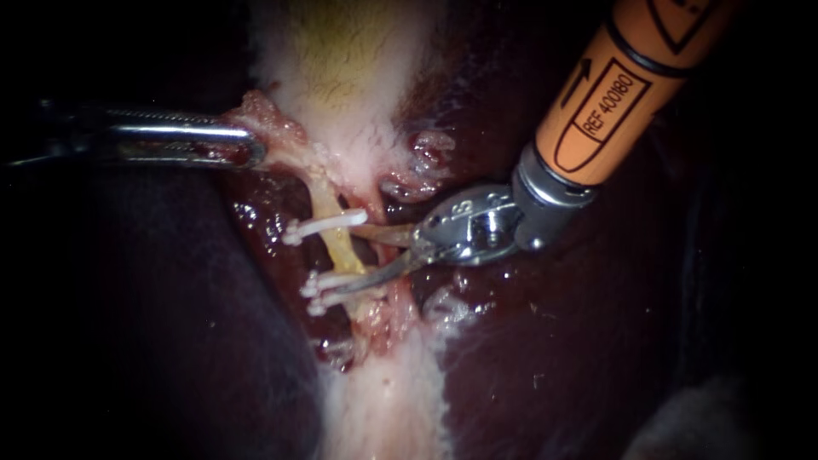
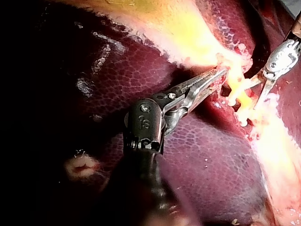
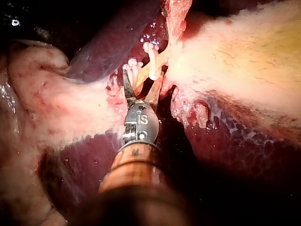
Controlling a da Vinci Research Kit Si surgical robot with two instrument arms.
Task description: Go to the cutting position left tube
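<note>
Now my right instrument [image 1: 345,258] holds its jaws spread, one on each side of the yellowish tube [image 1: 339,245]. They sit between the upper clip [image 1: 328,223] and the two lower clips [image 1: 336,281], with dark liver [image 1: 554,358] alongside. My left instrument [image 1: 254,146] pinches pale tissue [image 1: 271,119] at the tube's gallbladder end.

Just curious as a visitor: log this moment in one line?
left instrument: shut on tissue | right instrument: open at tube, between clips

White clips [image 1: 328,223] on a pale yellow tube [image 1: 339,247], yellow-white gallbladder [image 1: 341,51], mottled maroon liver [image 1: 554,358], orange-shafted right instrument [image 1: 341,260]
</note>
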